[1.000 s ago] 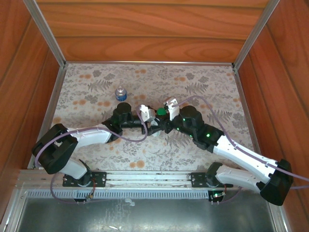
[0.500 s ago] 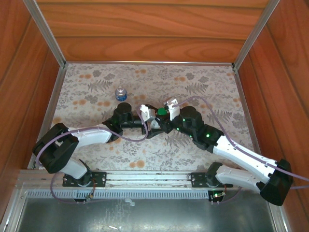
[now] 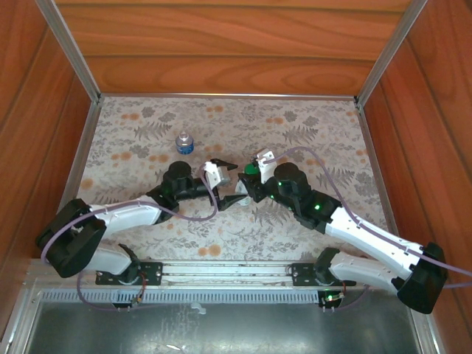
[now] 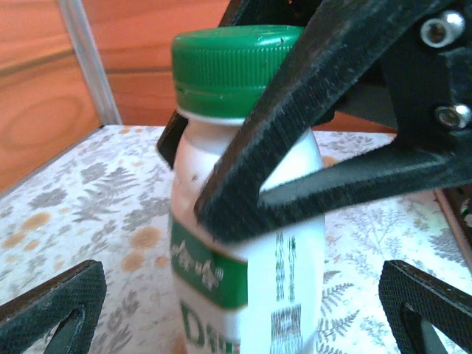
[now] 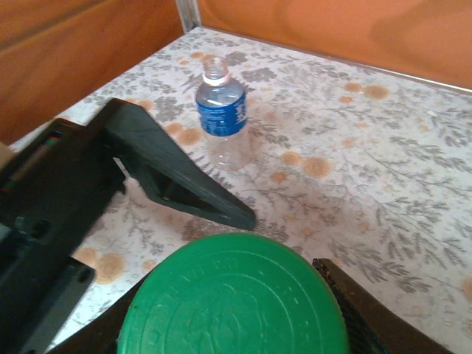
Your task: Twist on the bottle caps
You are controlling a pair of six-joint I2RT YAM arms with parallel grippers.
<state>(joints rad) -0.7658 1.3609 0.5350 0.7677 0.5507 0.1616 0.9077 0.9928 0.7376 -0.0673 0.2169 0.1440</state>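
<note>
Left claw (image 3: 231, 183) gapes fully wide and empty, its fingers flanking the white bottle (image 4: 251, 243) at mid-tabletop (image 3: 332, 133). Right claw (image 3: 249, 171) pinches that bottle below its green cap (image 5: 232, 295). Both arms reach inward, elbows bent. Two bottles, one cap: the clear bottle (image 5: 221, 110) stands apart, open-necked.

**White bottle** (image 4: 251, 243), left wrist view: the green band (image 4: 210, 276) of its printed label bears white characters that look Chinese, partly hidden. Below the band stands the top of a large green letter, apparently "D", cut off by the frame edge. To the right are a barcode (image 4: 287, 328) and a column of fine print, too small to read.

**Clear bottle** (image 5: 225, 151), right wrist view: the lettering on its blue label (image 5: 221, 112) is illegible.

**Green cap** (image 5: 232, 295): faint embossing, unreadable.
</note>
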